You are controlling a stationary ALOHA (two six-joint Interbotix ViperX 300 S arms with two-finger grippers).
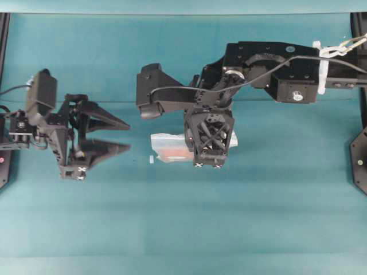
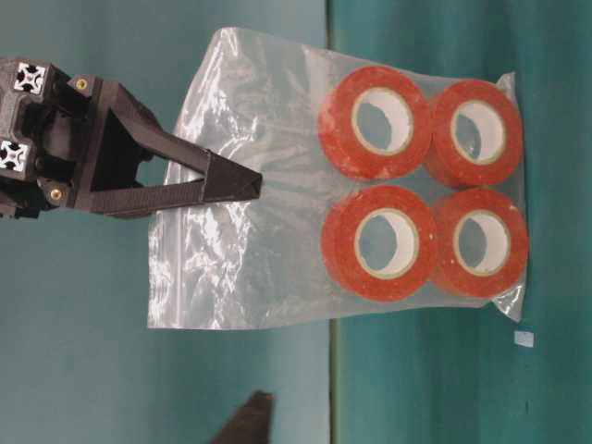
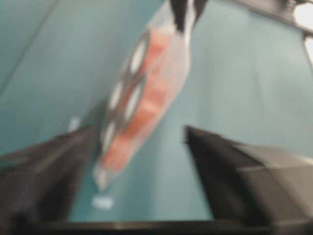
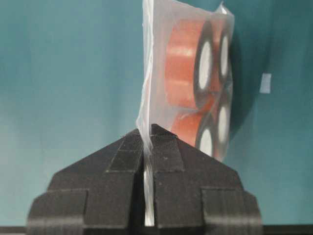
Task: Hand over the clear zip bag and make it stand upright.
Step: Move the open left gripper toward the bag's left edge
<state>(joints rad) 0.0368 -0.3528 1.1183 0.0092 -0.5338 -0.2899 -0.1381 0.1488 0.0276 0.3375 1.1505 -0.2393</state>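
The clear zip bag (image 2: 268, 231) hangs tall from my right gripper (image 4: 147, 129), which is shut on its thin top edge. Several orange-red rolls (image 2: 375, 120) with white cores sit at its lower end. From above, the right gripper (image 1: 207, 150) points straight down over the bag (image 1: 166, 143). My left gripper (image 1: 127, 136) stands open to the left of the bag, apart from it. In the blurred left wrist view the bag (image 3: 142, 93) hangs ahead of the wide jaws, touching neither finger. I cannot tell whether the bag's bottom rests on the table.
A small white scrap (image 1: 151, 159) lies on the teal table (image 1: 183, 217) just left of the bag, also in the right wrist view as the scrap (image 4: 265, 83). The right arm (image 1: 269, 69) reaches in from the back right.
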